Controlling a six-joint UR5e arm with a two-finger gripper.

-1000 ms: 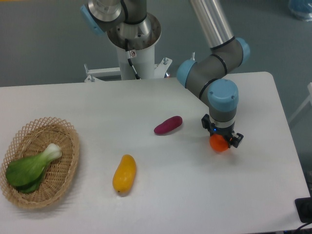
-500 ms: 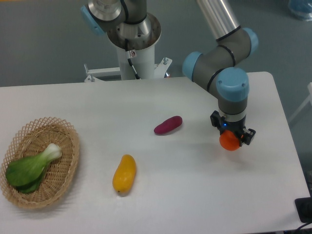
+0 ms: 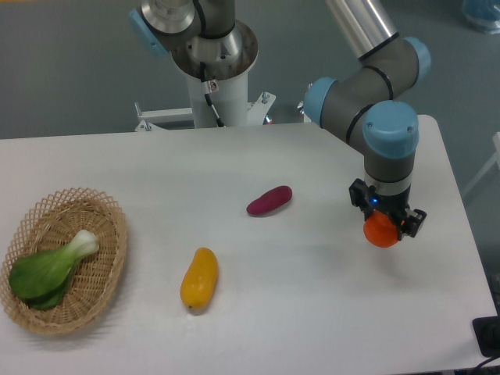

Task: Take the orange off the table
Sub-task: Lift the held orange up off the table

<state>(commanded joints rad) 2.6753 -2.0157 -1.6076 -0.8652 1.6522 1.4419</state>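
Observation:
The small round orange [image 3: 381,232] sits between the fingers of my gripper [image 3: 384,228] at the right side of the white table [image 3: 312,312]. The gripper points straight down and is shut on the orange, whose lower half shows below the black fingers. The orange appears held well above the tabletop, with a faint shadow under it. The upper part of the orange is hidden by the gripper body.
A purple oblong vegetable [image 3: 269,201] lies mid-table, left of the gripper. A yellow-orange mango-like fruit [image 3: 200,278] lies nearer the front. A wicker basket [image 3: 105,285] with a green leafy vegetable [image 3: 48,268] stands at the left edge. The robot base [image 3: 211,62] is at the back.
The gripper, shut on the orange, has moved to the right by a few centimetres and slightly toward the front. The other objects have not moved.

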